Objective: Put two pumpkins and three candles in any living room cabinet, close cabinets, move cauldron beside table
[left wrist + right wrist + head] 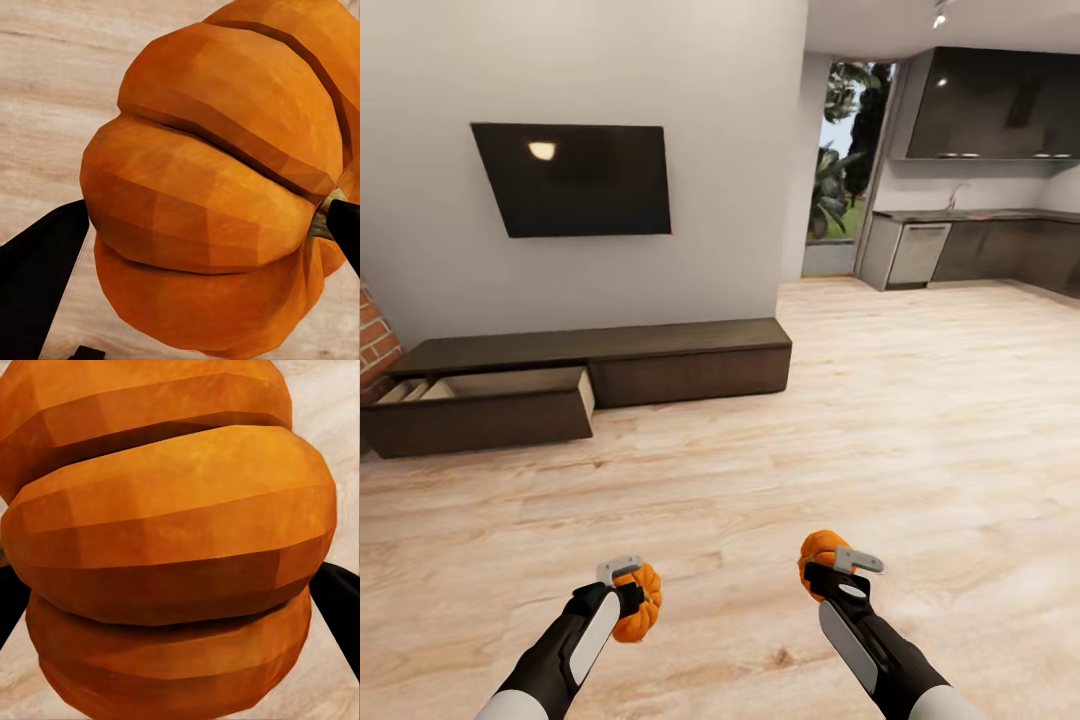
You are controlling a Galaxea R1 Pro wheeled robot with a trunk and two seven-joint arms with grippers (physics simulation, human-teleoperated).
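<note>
Each of my grippers holds a small orange ribbed pumpkin above the wood floor. The left gripper [628,588] is shut on one pumpkin [641,608] [210,195], whose pale stem end shows beside a dark finger [41,277]. The right gripper [838,568] is shut on the other pumpkin [820,553] [165,547]. The long, low dark-brown cabinet [690,360] runs along the white wall ahead. Its left drawer [480,410] stands pulled out, showing a pale beige inside. No candles or cauldron are in sight.
A black TV [572,180] hangs on the wall above the cabinet. A brick column [372,340] stands at the far left. Dark grey kitchen cupboards [980,250] and a window lie at the back right. Light wood floor [760,460] stretches between me and the cabinet.
</note>
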